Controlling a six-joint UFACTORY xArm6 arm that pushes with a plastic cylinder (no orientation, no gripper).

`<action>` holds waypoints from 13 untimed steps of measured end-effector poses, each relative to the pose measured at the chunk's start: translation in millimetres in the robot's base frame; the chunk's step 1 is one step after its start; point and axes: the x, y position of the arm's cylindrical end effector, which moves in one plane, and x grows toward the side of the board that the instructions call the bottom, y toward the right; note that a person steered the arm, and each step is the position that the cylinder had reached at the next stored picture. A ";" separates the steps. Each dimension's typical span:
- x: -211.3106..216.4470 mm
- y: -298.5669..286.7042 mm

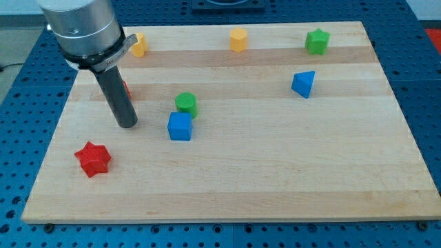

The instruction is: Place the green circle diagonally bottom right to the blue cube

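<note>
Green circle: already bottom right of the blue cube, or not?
Not yet. The green circle sits just above the blue cube, close against its top edge. My tip is left of both.

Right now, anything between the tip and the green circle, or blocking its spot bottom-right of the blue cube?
Nothing visible. My tip sits left of the green circle over bare board. The blue cube touches the circle just below it; its lower-right is open.

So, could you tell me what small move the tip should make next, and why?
Probably travel toward the view's top and right, round behind the green circular block. That block sits just above the blue cube, nearly touching it, while my tip rests to the cube's left. To end up at the cube's lower right, the circle likely needs pushing rightward first, then down.
</note>
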 end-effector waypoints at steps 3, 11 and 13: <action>-5.3 -3.9; -40.9 115.2; -42.1 115.9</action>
